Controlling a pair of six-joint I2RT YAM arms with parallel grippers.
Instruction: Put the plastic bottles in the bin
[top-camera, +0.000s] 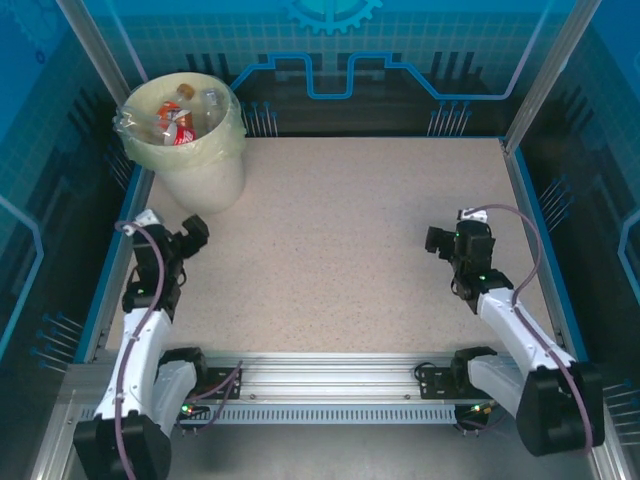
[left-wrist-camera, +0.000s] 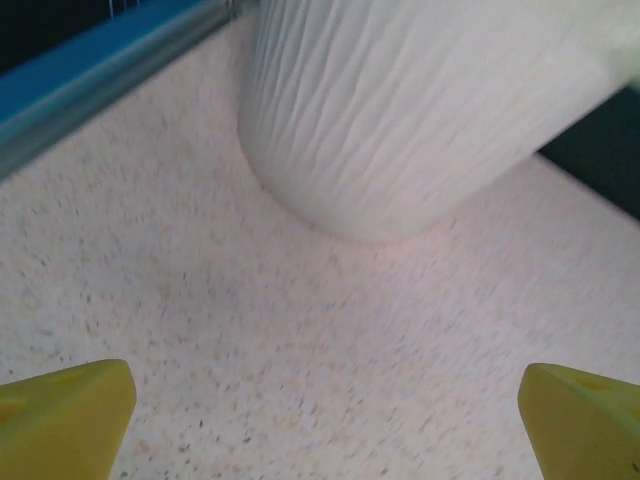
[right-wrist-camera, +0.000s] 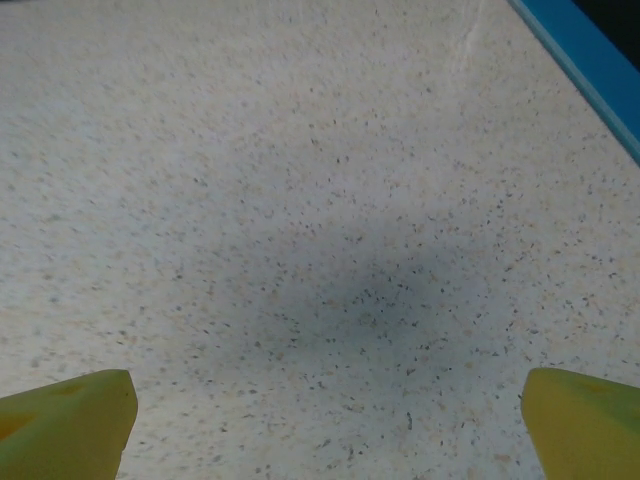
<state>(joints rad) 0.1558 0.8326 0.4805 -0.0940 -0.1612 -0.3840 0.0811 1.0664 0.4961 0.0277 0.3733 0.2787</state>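
Arm bases (top-camera: 330, 385) sit nearest, bolted to the aluminium rail at the near edge of the tabletop (top-camera: 340, 250).

Left arm (top-camera: 140, 340): runs forward along the left edge, elbow folded, wrist tipped towards the far-left corner. Right arm (top-camera: 520, 330): reaches forward from the near-right corner, wrist at mid depth near the right edge, pointing inward-left.

Left end effector (top-camera: 192, 230): jaws spread wide, gripping nothing, hovering over the tabletop just in front of the bin (top-camera: 205, 185). Left wrist view confirms this (left-wrist-camera: 320, 410): the yellow fingertips (left-wrist-camera: 60, 415) sit at opposite frame corners, cut off by the bottom edge, with bare speckled surface between them.

Right end effector (top-camera: 438, 240): also fully spread and holding nothing. Right wrist view (right-wrist-camera: 320, 410): fingertips (right-wrist-camera: 585, 420) are clipped at the bottom corners, with a soft shadow (right-wrist-camera: 350, 290) on the tabletop ahead and the blue edge (right-wrist-camera: 580, 70) at top right.

The bin stands upright in the far-left corner, its rim wrapped by the yellowish bag (top-camera: 135, 135). In the left wrist view only its ribbed white wall (left-wrist-camera: 400, 110) shows, blurred, with the rim cut off.

Plastic bottles (top-camera: 180, 120) lie inside the bin. Red and orange labels are visible; they are piled and overlapping, so I can't tell the count.
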